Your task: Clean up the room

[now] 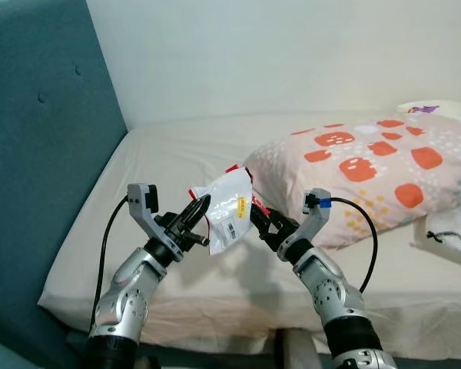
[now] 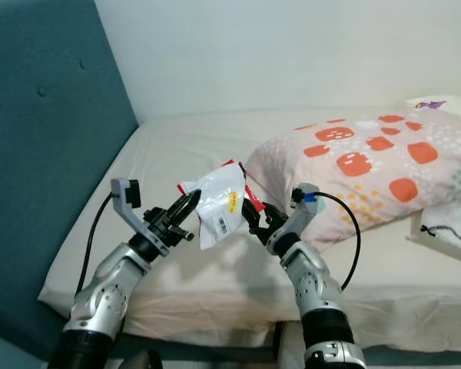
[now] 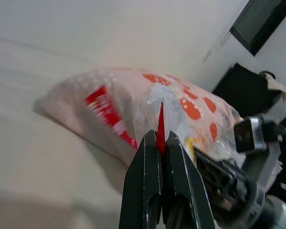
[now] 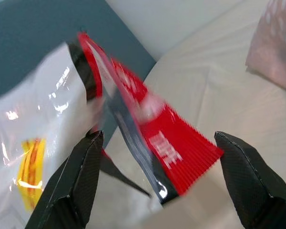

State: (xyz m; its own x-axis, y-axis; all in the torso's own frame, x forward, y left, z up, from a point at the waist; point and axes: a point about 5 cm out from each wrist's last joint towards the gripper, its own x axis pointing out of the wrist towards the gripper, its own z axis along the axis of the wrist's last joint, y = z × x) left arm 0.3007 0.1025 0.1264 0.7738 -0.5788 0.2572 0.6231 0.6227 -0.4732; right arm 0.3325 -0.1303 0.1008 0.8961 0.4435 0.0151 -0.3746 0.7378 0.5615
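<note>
Fingers of the left gripper (image 1: 200,211) pinch the edge of a red-and-silver snack bag (image 1: 229,209), held mid-frame above the bed (image 1: 177,154). The right gripper (image 1: 258,223) fingers are spread apart beside the bag's other edge. The bag's print is blurred. A patterned pillow (image 1: 369,173) lies at right, cut off by the frame; a teal headboard (image 1: 38,138) fills the left.

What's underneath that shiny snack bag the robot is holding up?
The snack bag hangs in the air, pinched by the left gripper, with the right gripper open beside it. Below it is bare beige bedsheet; the spotted pillow lies behind. The bag's contents are hidden.
</note>
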